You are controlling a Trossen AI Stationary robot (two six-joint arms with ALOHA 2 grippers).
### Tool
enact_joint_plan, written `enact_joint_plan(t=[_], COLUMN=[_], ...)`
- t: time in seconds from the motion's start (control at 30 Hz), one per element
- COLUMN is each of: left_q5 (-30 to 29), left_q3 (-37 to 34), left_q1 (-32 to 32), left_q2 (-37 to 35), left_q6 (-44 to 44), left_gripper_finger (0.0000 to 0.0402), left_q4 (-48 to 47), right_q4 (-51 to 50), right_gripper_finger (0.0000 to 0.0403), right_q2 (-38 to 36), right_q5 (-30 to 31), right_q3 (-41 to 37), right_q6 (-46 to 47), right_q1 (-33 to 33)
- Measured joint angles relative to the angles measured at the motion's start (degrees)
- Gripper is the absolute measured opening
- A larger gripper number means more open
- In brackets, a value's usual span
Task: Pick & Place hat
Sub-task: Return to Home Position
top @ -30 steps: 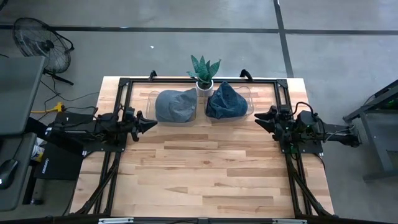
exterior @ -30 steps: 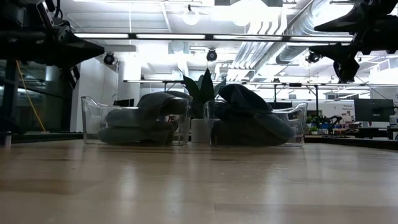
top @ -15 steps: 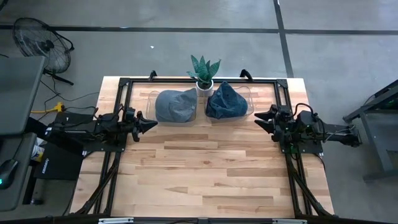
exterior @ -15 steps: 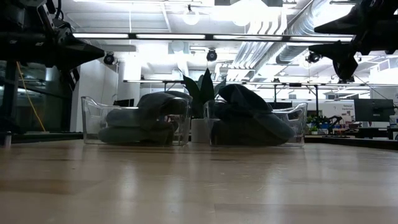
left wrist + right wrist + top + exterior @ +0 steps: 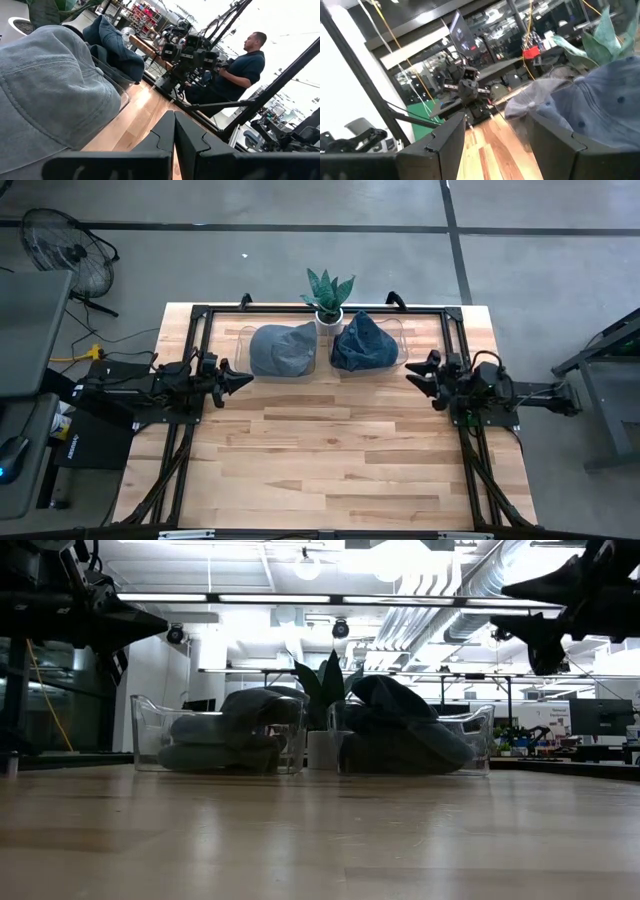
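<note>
Two hats lie in clear bins at the table's far edge: a grey-blue cap [image 5: 283,349] [image 5: 235,727] [image 5: 45,95] in the left bin and a dark blue hat [image 5: 363,343] [image 5: 400,730] [image 5: 600,107] in the right bin. My left gripper [image 5: 245,379] [image 5: 174,132] hovers shut just left of the grey-blue cap. My right gripper [image 5: 412,373] [image 5: 495,135] hovers open just right of the dark blue hat's bin, above the table. Neither touches a hat.
A small potted plant [image 5: 329,295] stands between the two bins at the far edge. The black frame rails [image 5: 200,320] run along the table's far, left and right sides. Bare wood [image 5: 330,450] spreads toward the near edge. A person [image 5: 240,70] sits beyond the table's right side.
My right gripper has crept toward the table's left, closer to the dark blue hat's bin. The left arm and both hats have kept still.
</note>
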Motion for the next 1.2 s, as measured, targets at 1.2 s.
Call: enact_joint_plan(t=[1.2], left_q5=[0.02], left_q3=[0.00], left_q1=[0.00], left_q2=[0.02], left_q6=[-0.01], left_gripper_finger=[0.0001], left_q4=[0.01], right_q4=[-9.34], right_gripper_finger=[0.0150], right_q2=[0.36], right_q5=[-6.87], right_q3=[0.47], right_q6=[-8.56], right_q1=[0.01])
